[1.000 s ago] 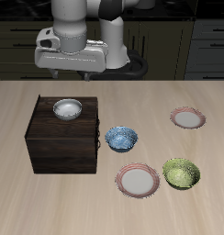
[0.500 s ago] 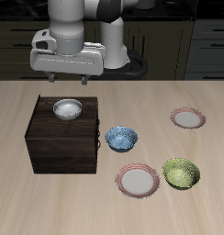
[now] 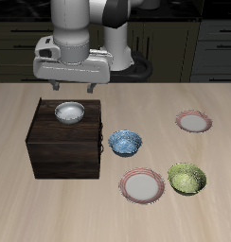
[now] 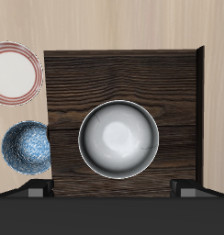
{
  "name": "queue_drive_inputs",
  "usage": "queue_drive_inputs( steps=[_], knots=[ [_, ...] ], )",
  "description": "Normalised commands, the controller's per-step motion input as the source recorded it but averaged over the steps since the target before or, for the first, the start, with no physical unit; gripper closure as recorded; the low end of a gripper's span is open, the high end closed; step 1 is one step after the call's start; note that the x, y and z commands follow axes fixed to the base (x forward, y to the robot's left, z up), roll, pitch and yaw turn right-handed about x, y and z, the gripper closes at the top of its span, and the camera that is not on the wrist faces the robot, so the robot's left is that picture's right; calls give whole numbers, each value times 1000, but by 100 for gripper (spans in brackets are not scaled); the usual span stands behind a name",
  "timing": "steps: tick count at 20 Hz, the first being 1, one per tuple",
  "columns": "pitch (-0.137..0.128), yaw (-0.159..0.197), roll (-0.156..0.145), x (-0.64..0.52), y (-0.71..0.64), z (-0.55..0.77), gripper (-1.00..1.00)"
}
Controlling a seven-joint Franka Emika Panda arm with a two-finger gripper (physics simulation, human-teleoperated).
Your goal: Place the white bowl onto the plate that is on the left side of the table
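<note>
Grey and wide apart, my gripper's (image 3: pixel 71 89) two fingers hold nothing; I have it up in the air over the white bowl (image 3: pixel 70 112). That bowl sits on top of the dark wooden box (image 3: pixel 65 142). The plate (image 3: pixel 194 121) lies far off across the table (image 3: pixel 146 99), past the blue bowl (image 3: pixel 126 143).

White bowl (image 4: pixel 119 139) glossy (ceramic-looking); box (image 4: pixel 123 83) dark, grained wood; table (image 3: pixel 115 132) pale wood-grain.

- I see a dark wooden box (image 3: pixel 64 142) standing toward one side.
- Beside it a blue patterned bowl (image 3: pixel 126 143).
- Nearer the front edge, a pink-rimmed plate (image 3: pixel 143 185), with a yellow-green bowl (image 3: pixel 186 178) just beside it.
</note>
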Motion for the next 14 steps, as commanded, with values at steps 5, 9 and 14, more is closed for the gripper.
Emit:
queue_drive_inputs(
  steps=[5, 9, 14],
  knots=[
    [1, 0, 22, 28, 201, -20, -100],
    [-5, -7, -5, 30, 9, -22, -100],
    [-15, 5, -13, 6, -2, -61, -100]
  ],
)
